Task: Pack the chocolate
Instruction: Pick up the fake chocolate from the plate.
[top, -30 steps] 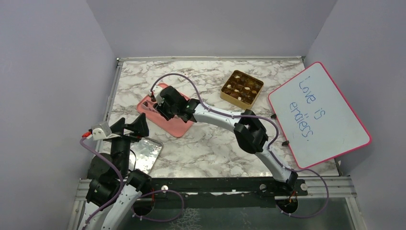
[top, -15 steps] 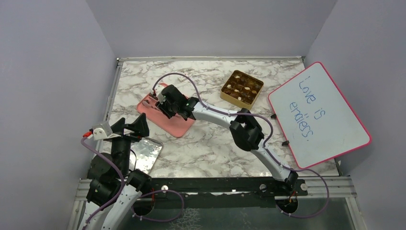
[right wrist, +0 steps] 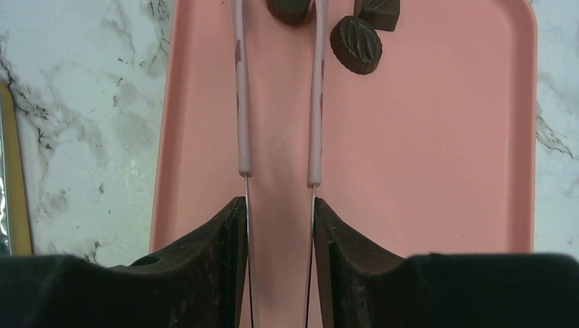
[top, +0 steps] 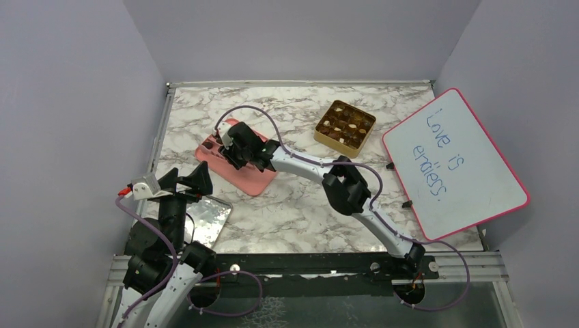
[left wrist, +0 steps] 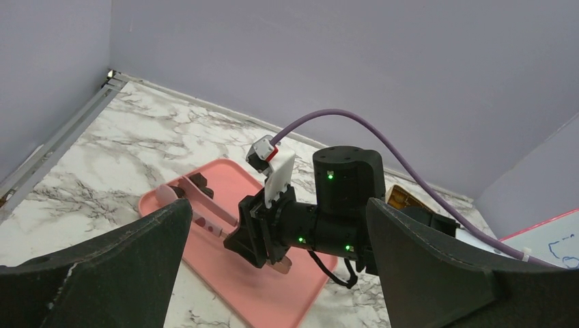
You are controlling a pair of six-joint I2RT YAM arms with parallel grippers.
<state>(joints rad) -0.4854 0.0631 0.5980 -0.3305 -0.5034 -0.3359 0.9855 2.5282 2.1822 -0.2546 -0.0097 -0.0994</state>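
My right gripper (right wrist: 278, 229) is shut on the pink tweezers (right wrist: 314, 102), low over the pink tray (right wrist: 437, 171). At the tray's far end, one dark chocolate (right wrist: 290, 9) lies between the two tweezer arms, whose tips are cut off by the frame edge. Two more dark pieces (right wrist: 356, 44) lie just to its right. In the top view the right gripper (top: 235, 147) hangs over the tray (top: 256, 181), and the gold box (top: 345, 126) with several chocolates stands at the back right. My left gripper (top: 183, 183) is open near the table's left front, holding nothing.
A whiteboard (top: 454, 160) with blue writing and a pink rim lies along the right side. A shiny foil sheet (top: 212, 219) lies under the left arm at the front left. Purple walls close in the marble table (top: 293, 205).
The right arm has stretched a little farther left, carrying the tweezers toward the chocolates at the tray's far end. The left arm has not moved.
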